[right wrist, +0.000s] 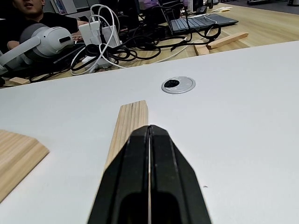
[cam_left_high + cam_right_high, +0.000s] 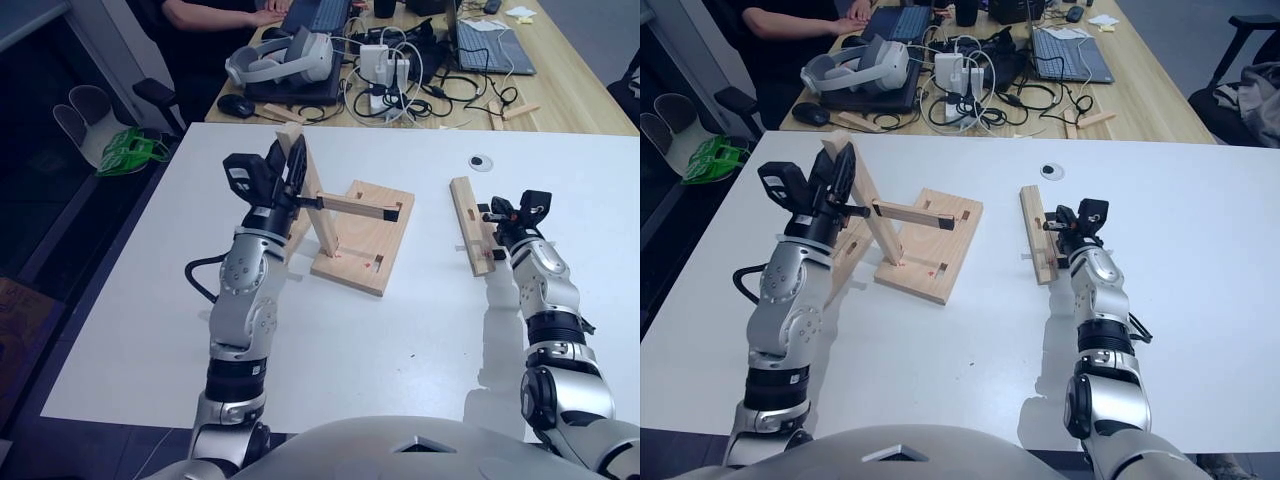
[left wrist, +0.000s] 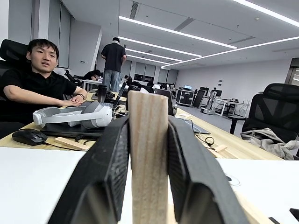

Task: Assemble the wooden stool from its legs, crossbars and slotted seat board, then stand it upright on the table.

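The slotted seat board (image 2: pixel 372 240) lies flat in the middle of the white table (image 2: pixel 400 330). A wooden leg (image 2: pixel 313 200) stands tilted at its left edge, and a crossbar (image 2: pixel 355 207) runs from that leg towards the board's far corner. My left gripper (image 2: pixel 290 168) is shut on the leg's upper end; its black fingers (image 3: pixel 112 172) clamp the wood (image 3: pixel 148 154) on both sides. Another wooden piece (image 2: pixel 850 255) lies flat under my left arm. To the right a loose leg (image 2: pixel 466 220) lies flat. My right gripper (image 1: pixel 149 128) is shut, with its tip over that leg (image 1: pixel 129 121).
A round cable grommet (image 2: pixel 481 161) sits in the table beyond the loose leg. The wooden desk behind carries a headset (image 2: pixel 280 55), tangled cables (image 2: pixel 385 70), laptops and spare wooden sticks (image 2: pixel 515 110); a person sits there. The white table's near half is open.
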### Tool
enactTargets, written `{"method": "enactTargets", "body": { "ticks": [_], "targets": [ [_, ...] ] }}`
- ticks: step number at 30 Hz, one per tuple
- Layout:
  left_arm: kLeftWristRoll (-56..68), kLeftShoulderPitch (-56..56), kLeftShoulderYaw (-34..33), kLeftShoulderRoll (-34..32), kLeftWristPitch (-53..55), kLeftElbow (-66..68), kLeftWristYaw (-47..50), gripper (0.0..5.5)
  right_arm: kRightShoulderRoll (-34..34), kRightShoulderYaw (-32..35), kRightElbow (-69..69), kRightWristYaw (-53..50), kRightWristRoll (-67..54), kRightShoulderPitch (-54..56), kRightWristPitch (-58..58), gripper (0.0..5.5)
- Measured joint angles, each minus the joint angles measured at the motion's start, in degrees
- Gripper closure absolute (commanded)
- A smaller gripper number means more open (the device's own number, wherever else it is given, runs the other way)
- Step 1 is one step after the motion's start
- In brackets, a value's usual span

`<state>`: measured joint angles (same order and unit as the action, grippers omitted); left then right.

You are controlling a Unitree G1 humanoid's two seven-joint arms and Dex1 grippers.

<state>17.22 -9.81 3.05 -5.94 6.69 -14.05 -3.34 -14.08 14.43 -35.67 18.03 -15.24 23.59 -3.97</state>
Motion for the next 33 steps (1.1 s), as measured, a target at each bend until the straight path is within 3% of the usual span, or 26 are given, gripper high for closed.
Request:
{"method": "enactTargets", "body": {
  "ticks": [7,15,20,25,33],
  "targets": [
    [-1.49,-5.14,-1.06,0.73,-5.11,8.87,-3.71,4.49,-0.02,-0.09,-1.69,0.1,0.54,1.44,0.88,5.5],
    [1.87,9.2,-0.28,-3.66,3.4,-9.4,-8.15,4.49,-0.01,0.26,-1.38,-0.11,0.52,1.36,1.22,5.5],
    [2.52,12.73,-0.78,-4.84,4.38,-12.28,-8.53,4.49,-0.01,0.29,-1.31,-0.09,0.51,1.35,1.22,5.5],
    [0.62,11.54,0.55,-5.43,6.61,-12.95,-7.8,4.49,-0.01,0.28,-1.26,-0.1,0.52,1.34,1.22,5.5],
    [0.53,3.33,1.57,-5.26,21.45,-15.64,-4.45,4.49,0.0,0.27,-1.26,-0.12,0.52,1.35,1.22,5.5]
  ]
}}
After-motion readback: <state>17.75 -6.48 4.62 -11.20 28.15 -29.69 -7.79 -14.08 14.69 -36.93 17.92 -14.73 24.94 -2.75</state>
